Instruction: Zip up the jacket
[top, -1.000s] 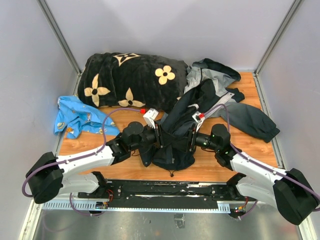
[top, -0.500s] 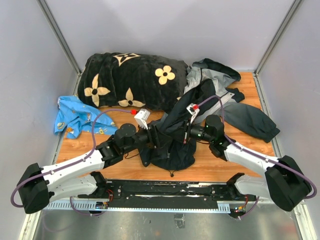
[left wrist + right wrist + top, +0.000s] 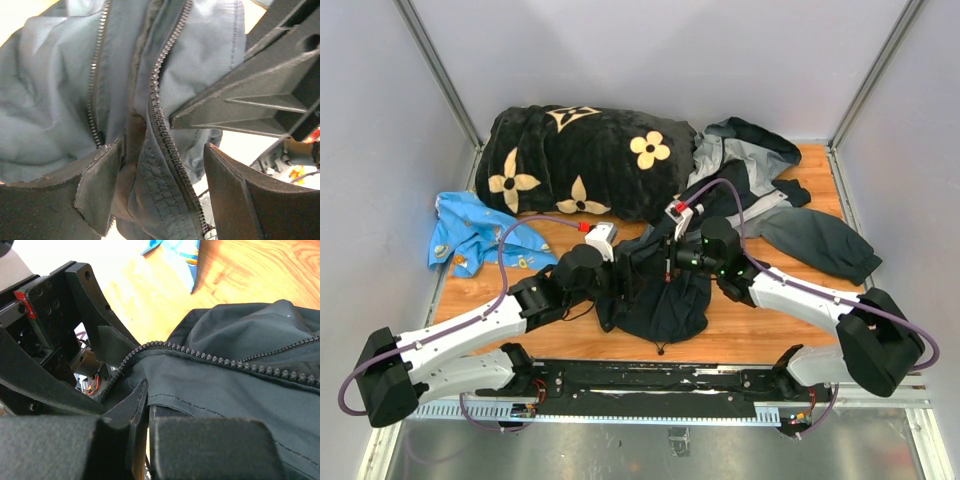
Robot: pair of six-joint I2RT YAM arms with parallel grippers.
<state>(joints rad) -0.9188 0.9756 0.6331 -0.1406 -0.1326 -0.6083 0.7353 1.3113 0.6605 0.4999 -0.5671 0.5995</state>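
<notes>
The jacket, dark with light grey parts, lies crumpled at the middle and back right of the wooden table. Both grippers meet at its front edge. My left gripper is open, and one row of zipper teeth runs down between its fingers without being pinched. A second zipper row runs further left. My right gripper is shut on the jacket's stitched edge, just below its zipper teeth. No slider shows.
A black plush blanket with cream flowers is heaped at the back left. A small blue patterned cloth lies at the left edge. One jacket sleeve stretches to the right. Grey walls enclose the table.
My left gripper has opened. My right gripper has closed on the jacket's edge, and the right arm has swung left toward the left gripper.
</notes>
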